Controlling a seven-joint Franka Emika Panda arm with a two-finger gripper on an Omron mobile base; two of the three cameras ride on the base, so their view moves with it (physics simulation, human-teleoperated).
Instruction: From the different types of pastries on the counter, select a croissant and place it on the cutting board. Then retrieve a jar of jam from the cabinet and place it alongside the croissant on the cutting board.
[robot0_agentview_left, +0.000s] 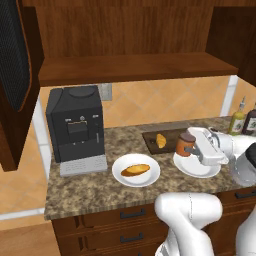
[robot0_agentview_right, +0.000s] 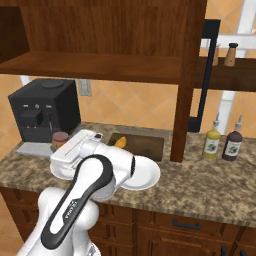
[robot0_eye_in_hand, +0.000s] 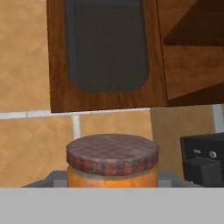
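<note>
The hand (robot0_agentview_left: 192, 148) is clamped on the jar of jam (robot0_agentview_left: 185, 144), carrying it high in the air, still well short of the cutting board (robot0_agentview_left: 150, 140). In the hand view the jar's dark lid sits level right in front of the camera, so the grip looks square. The croissant (robot0_agentview_left: 161, 141) already lies on the board, well beyond and below the jar.

The main risk is the landing spot — the jar is still well away from the board and on the near side of an empty white plate (robot0_agentview_left: 210, 172). Set down too short, it could end half on the board and half off, tip, and roll, or land on the plate instead. Moving onto the board brings a second hazard: the croissant is there, and a sideways sweep of the jar or the fingers could push it off the board.

A late release matters too — opening while the jar is above the surface would let it drop and topple. The other pastry, a longer loaf (robot0_agentview_left: 135, 170) on its own plate (robot0_agentview_left: 120, 179), and the coffee machine (robot0_agentview_left: 75, 125) stand well apart and look safe.
</note>
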